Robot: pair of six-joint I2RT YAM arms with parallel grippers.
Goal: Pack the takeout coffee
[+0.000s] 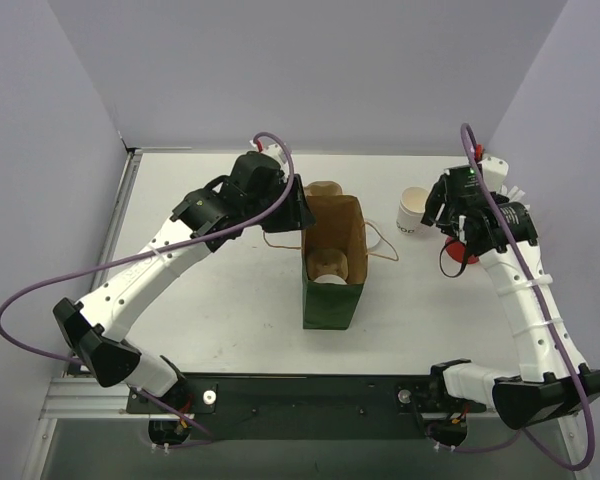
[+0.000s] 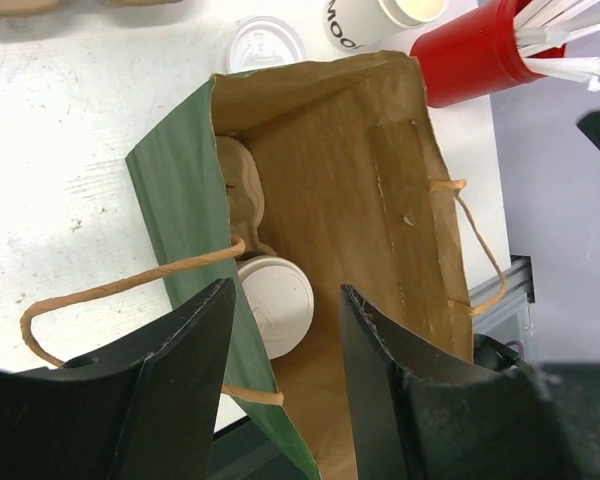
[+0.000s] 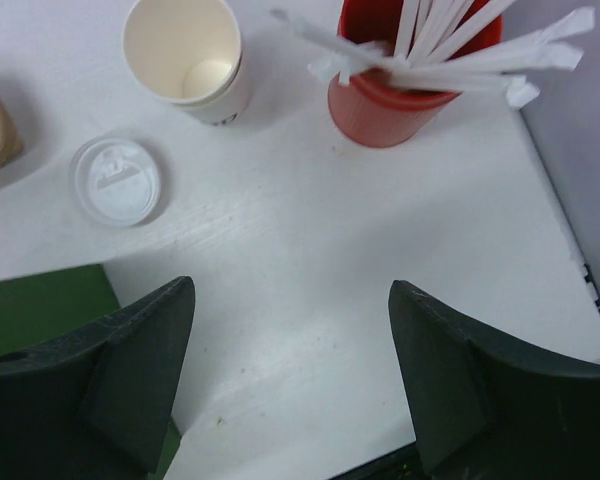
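One white paper cup (image 1: 413, 211) stands open and lidless right of the green paper bag (image 1: 329, 300); its tan inside shows in the right wrist view (image 3: 184, 52). A second white cup with its lid on (image 2: 276, 305) sits inside the bag in a brown pulp carrier (image 2: 242, 188). My left gripper (image 2: 285, 340) is open at the bag's far mouth, and the bag's green side wall runs between its fingers. It also shows in the top view (image 1: 302, 205). My right gripper (image 3: 290, 330) is open and empty above bare table, near the open cup.
A loose white lid (image 3: 115, 180) lies on the table between the bag and the open cup. A red cup of white straws (image 3: 410, 85) stands right of the open cup. Another brown pulp piece (image 1: 323, 188) sits behind the bag. The bag's rope handles (image 2: 120, 290) hang outward.
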